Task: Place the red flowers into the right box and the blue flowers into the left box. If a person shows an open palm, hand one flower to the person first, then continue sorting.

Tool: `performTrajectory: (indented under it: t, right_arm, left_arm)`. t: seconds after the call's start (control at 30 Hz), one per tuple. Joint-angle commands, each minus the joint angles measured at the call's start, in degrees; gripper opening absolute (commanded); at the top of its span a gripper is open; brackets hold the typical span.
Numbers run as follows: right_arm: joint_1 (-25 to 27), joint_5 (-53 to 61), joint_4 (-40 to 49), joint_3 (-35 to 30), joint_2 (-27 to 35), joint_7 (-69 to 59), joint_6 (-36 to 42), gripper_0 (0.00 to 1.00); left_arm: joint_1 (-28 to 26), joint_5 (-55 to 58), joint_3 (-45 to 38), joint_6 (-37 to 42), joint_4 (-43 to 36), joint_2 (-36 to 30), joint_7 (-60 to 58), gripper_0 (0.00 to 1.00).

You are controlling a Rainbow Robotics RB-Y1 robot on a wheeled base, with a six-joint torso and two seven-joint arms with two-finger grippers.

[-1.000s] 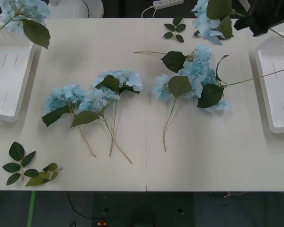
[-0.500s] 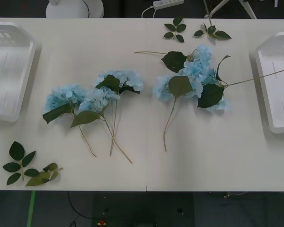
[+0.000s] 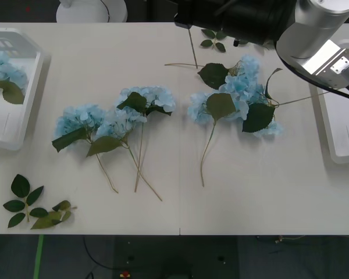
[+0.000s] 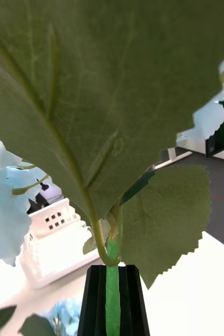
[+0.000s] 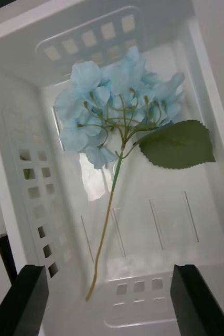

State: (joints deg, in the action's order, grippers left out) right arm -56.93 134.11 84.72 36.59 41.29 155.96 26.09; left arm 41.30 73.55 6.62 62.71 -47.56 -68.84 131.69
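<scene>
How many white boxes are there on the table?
2. The left box sits at the table's left edge with one blue flower inside; the right box sits at the table's right edge. None seem hidden.

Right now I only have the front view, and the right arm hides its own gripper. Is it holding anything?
Observer: Yes. The right wrist view shows the right gripper shut on the green stem of the held flower, with a big leaf just above the fingers.
Operator: And the left gripper?
Observer: The left gripper is open and hovers over the left box.
Operator: Is the flower in that box fully inside?
Observer: Yes. The boxed flower lies flat on the slotted base, and its stalk ends inside, near the end wall.
</scene>
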Motion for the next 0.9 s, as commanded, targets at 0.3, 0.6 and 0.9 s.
performTrajectory:
  t: [0.3, 0.6, 0.9]
  right_arm:
    - [-0.1, 0.4, 6.7, 9.7, -10.1, -1.0, -17.7, 0.0]
    - [-0.3, 0.2, 7.7, 11.9, -11.5, -1.0, -21.1, 0.0]
    - [-0.3, 0.2, 7.8, 11.9, -11.2, -1.0, -21.0, 0.0]
  left_arm:
    - [-12.9, 41.9, -2.4, 4.6, -8.3, -3.0, -5.7, 1.0]
    - [-44.2, 37.8, -17.7, -12.3, -47.5, 5.1, -10.6, 1.0]
    - [-49.7, 23.7, -23.3, -10.9, -71.5, 21.4, -29.8, 1.0]
